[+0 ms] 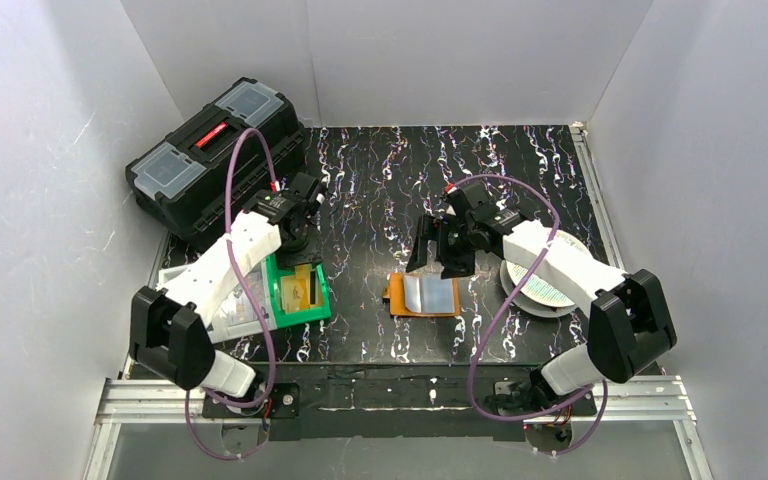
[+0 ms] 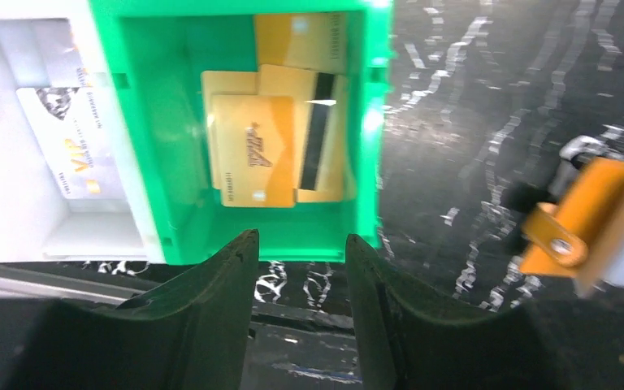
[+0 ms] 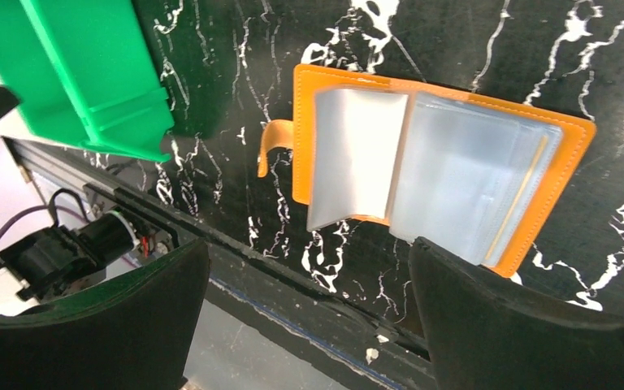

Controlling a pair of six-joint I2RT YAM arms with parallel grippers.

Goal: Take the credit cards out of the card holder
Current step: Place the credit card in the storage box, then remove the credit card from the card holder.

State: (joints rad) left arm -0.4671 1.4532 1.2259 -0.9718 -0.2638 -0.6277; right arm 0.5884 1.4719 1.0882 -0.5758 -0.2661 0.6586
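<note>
The left hand (image 2: 301, 244) hangs over a green plastic bin (image 2: 154, 138). Its two dark fingers (image 2: 227, 268) stand partly spread, with a plain gap between them. They hold nothing and touch nothing.

Inside the bin lie several thin gold-yellow plastic credit cards (image 2: 253, 150), loosely overlapped. One of them is turned to show its black magnetic stripe. A white tray (image 2: 16, 211) sits against the bin's left side.

The right hand (image 3: 309, 260) hovers above a small orange leather-like bifold card holder (image 3: 447, 171). Its fingers (image 3: 154, 325) are spread wide apart. They are clear of the holder and grip nothing.

The card holder lies open and flat on the black, white-veined marbled tabletop (image 1: 380, 180), near the middle and just right of the green bin. Its silvery-clear sleeves face up and its small orange strap sticks out toward the bin. A thin yellowish edge shows through the right-hand stack of sleeves, but whether that is a card cannot be told.
</note>
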